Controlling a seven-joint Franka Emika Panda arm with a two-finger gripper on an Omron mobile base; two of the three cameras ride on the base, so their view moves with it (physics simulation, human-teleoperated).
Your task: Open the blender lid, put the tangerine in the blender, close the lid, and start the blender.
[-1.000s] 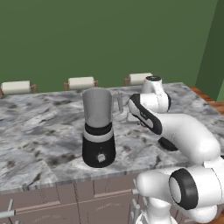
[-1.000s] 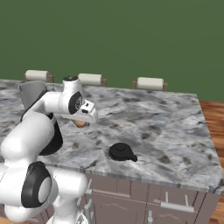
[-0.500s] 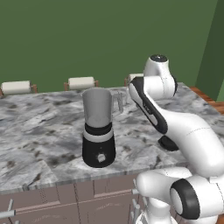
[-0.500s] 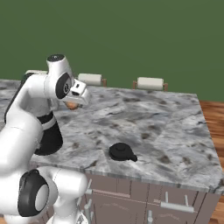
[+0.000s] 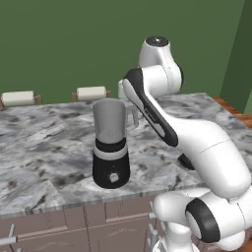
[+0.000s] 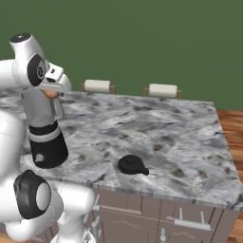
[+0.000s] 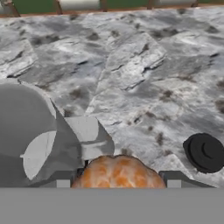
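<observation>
The blender (image 5: pixel 110 143) stands near the counter's front edge, its grey jar (image 6: pixel 42 110) uncovered at the top. In the hand view the jar's mouth (image 7: pixel 24 131) lies lower left and its side handle (image 7: pixel 87 135) sits just under the hand. My gripper (image 6: pixel 51 91) hovers at rim height beside the handle, shut on the tangerine (image 7: pixel 117 173), an orange ball between the dark fingertips (image 7: pixel 173 181). The tangerine (image 6: pixel 51 94) peeks out under the hand. The black blender lid (image 6: pixel 132 164) lies on the counter to the right of the blender, and the lid (image 7: pixel 204 152) is apart from everything.
A grey marble counter (image 6: pixel 156 128) carries everything. White rolls (image 6: pixel 97 86) (image 6: pixel 163 90) on wooden holders line its far edge. Cabinet drawers (image 6: pixel 190 220) run below the front edge, and wood floor (image 6: pixel 232 128) shows to the right. My arm (image 5: pixel 197 142) hides part of the counter.
The arm has risen and swung the tangerine up from the counter toward the blender; the hand now sits by the jar's rim. Blender and lid have stayed put.
</observation>
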